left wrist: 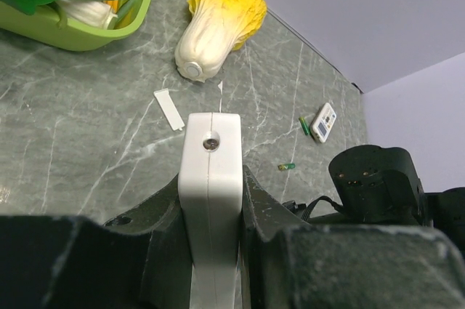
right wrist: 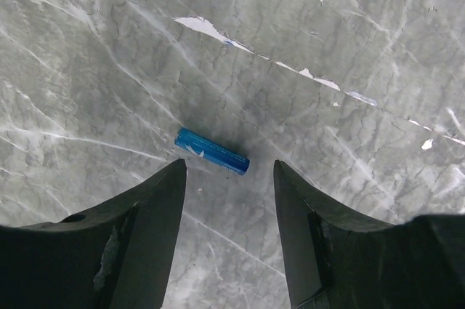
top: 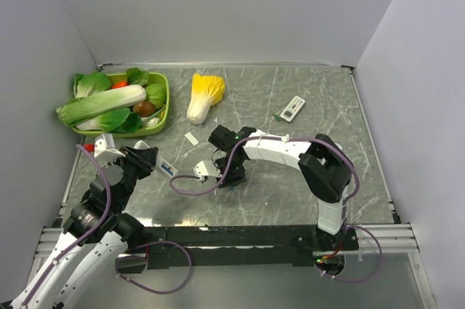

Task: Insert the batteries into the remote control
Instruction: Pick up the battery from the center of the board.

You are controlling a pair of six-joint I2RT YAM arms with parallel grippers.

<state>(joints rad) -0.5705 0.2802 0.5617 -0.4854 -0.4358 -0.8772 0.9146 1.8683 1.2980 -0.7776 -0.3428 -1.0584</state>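
Blue cylindrical battery (right wrist: 211,151) is seen lying flat on the grey marble-pattern table (right wrist: 87,47), long axis running 10 to 4 o'clock in the right wrist view, near table centre, slightly toward 6 o'clock in the top view. Right gripper (right wrist: 230,167) is held directly over it with the jaws spread apart; the battery sits in the gap just ahead of the fingertips (right wrist: 171,178), and no contact is seen. White rectangular plastic remote control (left wrist: 211,178) is clamped between the closed fingers (left wrist: 256,203) of the left gripper (left wrist: 212,182), raised off the table at about 8 o'clock, its end pointing toward 4 o'clock in the top view. A thin white flat plastic strip (left wrist: 168,109) is seen on the table at 11 o'clock from the right gripper. A small green cylindrical battery (left wrist: 304,126) lies just beside a second small white remote with a screen (left wrist: 323,121), at about 1 o'clock on the table, well apart from both grippers. Another tiny green piece (left wrist: 288,166) is seen nearer the centre; what it is cannot be told. A yellow-and-white toy napa cabbage (top: 204,96) lies at 11 o'clock, just beside a lime-green plastic tray (top: 166,98) at 10 o'clock, filled with toy vegetables.
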